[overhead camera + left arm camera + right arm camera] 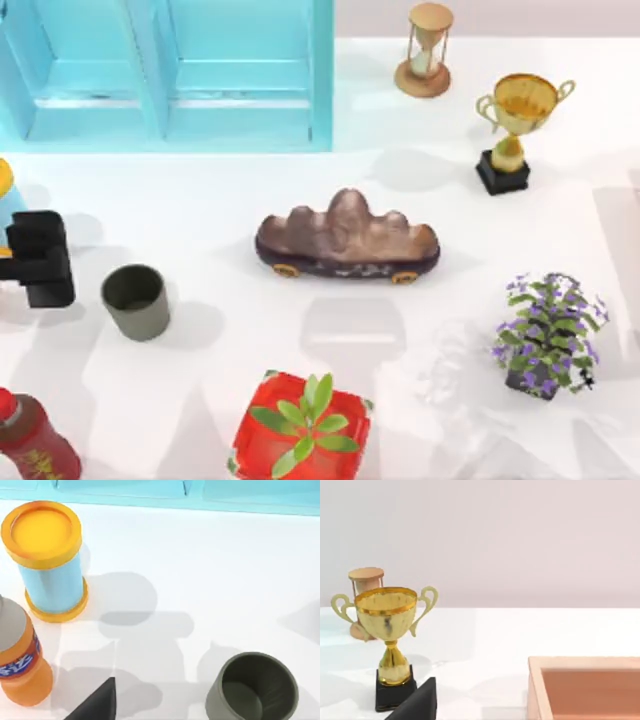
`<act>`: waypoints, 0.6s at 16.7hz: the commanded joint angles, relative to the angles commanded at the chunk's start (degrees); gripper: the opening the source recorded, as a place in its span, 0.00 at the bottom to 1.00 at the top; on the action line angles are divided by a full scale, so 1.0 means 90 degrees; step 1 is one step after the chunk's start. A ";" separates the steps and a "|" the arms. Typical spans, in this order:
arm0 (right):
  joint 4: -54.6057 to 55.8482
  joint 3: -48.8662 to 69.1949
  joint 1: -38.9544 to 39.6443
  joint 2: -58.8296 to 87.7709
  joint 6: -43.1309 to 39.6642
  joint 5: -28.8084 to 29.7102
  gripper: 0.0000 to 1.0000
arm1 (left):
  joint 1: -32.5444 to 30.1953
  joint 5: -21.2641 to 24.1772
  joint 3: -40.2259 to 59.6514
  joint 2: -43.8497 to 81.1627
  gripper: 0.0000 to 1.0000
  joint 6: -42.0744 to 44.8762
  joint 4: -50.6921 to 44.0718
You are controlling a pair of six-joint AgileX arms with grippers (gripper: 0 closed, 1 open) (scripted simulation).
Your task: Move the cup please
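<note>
On the white table, left of centre, stands one cup, olive-grey, upright, with a dark interior that holds nothing visible. Just to its left, at the table's left edge, sits the left gripper, a black block apart from the cup; whether its jaws are spread or closed cannot be told. From the left wrist view the cup appears near one dark fingertip, not touching it. Count of other items: one blue canister with an orange lid and base, standing closed; one orange bottle beside it; one red-capped bottle at the near left corner; one brown rock ornament at centre; one red pot holding one green plant; one dark pot holding one purple-flowered plant at the right; one gold trophy on a black base; one hourglass behind it; one blue cabinet along the far edge. In the right wrist view, the trophy and hourglass stand near one tan open box with nothing visible inside; one dark fingertip of the right arm shows, jaw state indeterminate.
</note>
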 joint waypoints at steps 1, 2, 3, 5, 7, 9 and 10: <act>0.0000 0.0000 0.0000 0.0000 0.0000 0.0000 1.00 | -0.0070 0.0000 0.0278 0.0335 1.00 -0.0065 -0.0229; 0.0000 0.0000 0.0000 0.0000 0.0000 0.0000 1.00 | -0.0134 -0.0001 0.0546 0.0660 1.00 -0.0125 -0.0449; 0.0000 0.0000 0.0000 0.0000 0.0000 0.0000 1.00 | -0.0198 -0.0001 0.0808 0.0980 1.00 -0.0185 -0.0665; 0.0000 0.0000 0.0000 0.0000 0.0000 0.0000 1.00 | -0.0330 -0.0002 0.1325 0.1600 1.00 -0.0308 -0.1092; 0.0000 0.0000 0.0000 0.0000 0.0000 0.0000 1.00 | -0.0467 -0.0001 0.1858 0.2233 1.00 -0.0437 -0.1531; 0.0000 0.0000 0.0000 0.0000 0.0000 0.0000 1.00 | -0.0606 -0.0001 0.2431 0.2928 1.00 -0.0567 -0.2001; 0.0000 0.0000 0.0000 0.0000 0.0000 0.0000 1.00 | -0.0679 -0.0001 0.2731 0.3292 1.00 -0.0636 -0.2247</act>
